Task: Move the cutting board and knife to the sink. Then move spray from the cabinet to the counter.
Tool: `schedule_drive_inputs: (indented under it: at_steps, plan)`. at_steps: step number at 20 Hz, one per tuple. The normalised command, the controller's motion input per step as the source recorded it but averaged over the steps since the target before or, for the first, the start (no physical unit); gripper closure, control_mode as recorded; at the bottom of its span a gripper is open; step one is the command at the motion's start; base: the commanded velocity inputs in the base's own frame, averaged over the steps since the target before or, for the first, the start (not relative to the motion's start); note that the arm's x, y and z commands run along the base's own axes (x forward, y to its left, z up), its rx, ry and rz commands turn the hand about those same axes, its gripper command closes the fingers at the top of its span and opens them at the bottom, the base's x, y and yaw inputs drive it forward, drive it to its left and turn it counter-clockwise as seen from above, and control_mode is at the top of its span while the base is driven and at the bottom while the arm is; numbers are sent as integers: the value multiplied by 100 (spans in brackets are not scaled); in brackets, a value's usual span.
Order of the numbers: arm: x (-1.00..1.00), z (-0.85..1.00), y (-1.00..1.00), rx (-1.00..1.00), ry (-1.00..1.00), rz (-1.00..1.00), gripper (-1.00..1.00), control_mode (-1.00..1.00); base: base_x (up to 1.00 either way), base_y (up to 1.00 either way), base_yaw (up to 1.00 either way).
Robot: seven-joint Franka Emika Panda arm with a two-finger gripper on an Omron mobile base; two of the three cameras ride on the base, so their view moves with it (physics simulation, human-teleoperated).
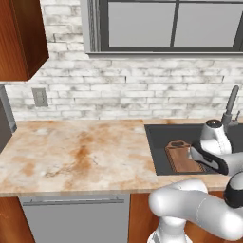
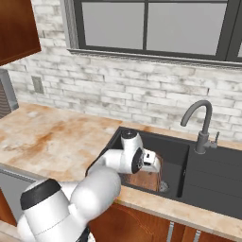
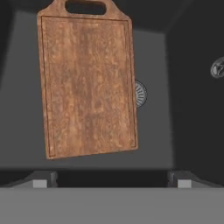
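Note:
The brown wooden cutting board (image 3: 87,85) leans in the dark grey sink (image 3: 22,87), its handle loop at the top of the hand view. It also shows in the sink (image 1: 159,142) as a brown cutting board (image 1: 180,156), partly behind the arm, and as a sliver of cutting board (image 2: 144,179) in the right base view. My gripper (image 3: 112,180) hangs open just above the board's near end, with nothing between its fingers. The gripper (image 2: 158,165) points down into the basin. The knife and the spray are out of view. The cabinet (image 1: 19,38) hangs at the upper left.
The beige blotched counter (image 1: 80,152) stretches left of the sink. A curved faucet (image 2: 201,118) stands at the back of the sink (image 2: 208,175). A round drain (image 3: 140,93) peeks out beside the board. A wall outlet (image 1: 40,97) sits on the brick backsplash.

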Motion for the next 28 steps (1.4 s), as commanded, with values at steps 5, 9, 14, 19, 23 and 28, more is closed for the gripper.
schedule_drive_inputs:
  at_steps: [5,9,14,19,23,28]
  plan:
    - [-30,54,0,5,1,0,-100,-100,0,0,0]
    - [-42,48,7,6,0,-1,-100,-100,0,0,0]
    - [-37,44,28,4,-1,-5,-100,-100,0,0,0]
    - [-38,45,23,2,-1,-2,-100,-100,0,0,0]
    - [-35,40,12,0,0,-3,-100,-100,0,0,0]
    - [-38,31,5,0,0,-2,-100,-100,0,0,0]
